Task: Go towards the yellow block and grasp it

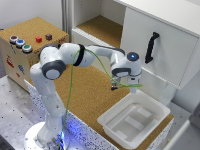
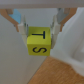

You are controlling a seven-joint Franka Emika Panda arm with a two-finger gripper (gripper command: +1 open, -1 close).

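Between the fingers: block (image 2: 39, 41) sits in the gripper (image 2: 40, 29), one finger on each side face, touching; grip looks shut on it
Block: yellow cube, dark "T" on front face, "S" on lower face; held above the cork tabletop (image 2: 60, 70), not resting on it
Exterior view: gripper (image 1: 116, 86) hangs over the tabletop near the far edge of the white tray (image 1: 134, 119); block too small to make out there
Around: white cabinet (image 1: 160, 45) with black handle (image 1: 151, 47) behind the arm; cork box with coloured buttons (image 1: 30, 47) at exterior view's left
Obstacles: yellow-green cable (image 1: 102, 65) drapes past the wrist
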